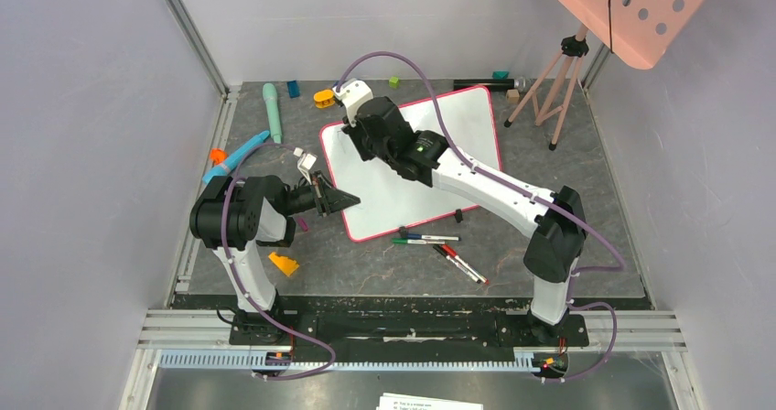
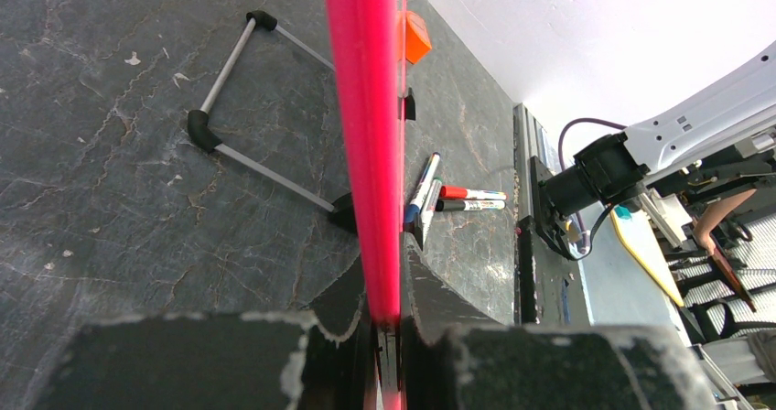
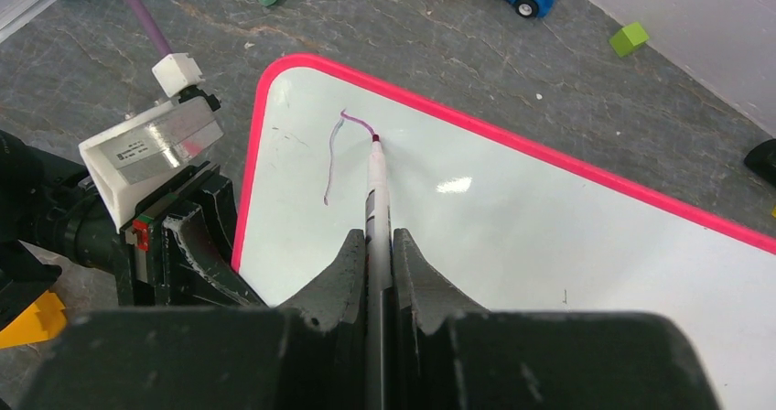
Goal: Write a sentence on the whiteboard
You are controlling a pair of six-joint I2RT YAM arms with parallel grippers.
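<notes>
Plainly risks a slide across the table [image 1: 339,264] for the whiteboard [image 1: 393,199], given any slack at the left gripper [image 2: 389,311], now clamped on the pink rim at the left edge. Risks also a skipped or smeared line from the marker [image 3: 375,186], pinched tight in the right gripper [image 3: 373,245], through uneven pressure or tilt. Shows of the sentence [image 3: 334,158] only one curved purple stroke near the board's far left corner, with the marker tip touching its upper end.

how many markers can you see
5: a marker in the right gripper, tip on the whiteboard; four markers on the table by its near edge. Others may be hidden.
</notes>
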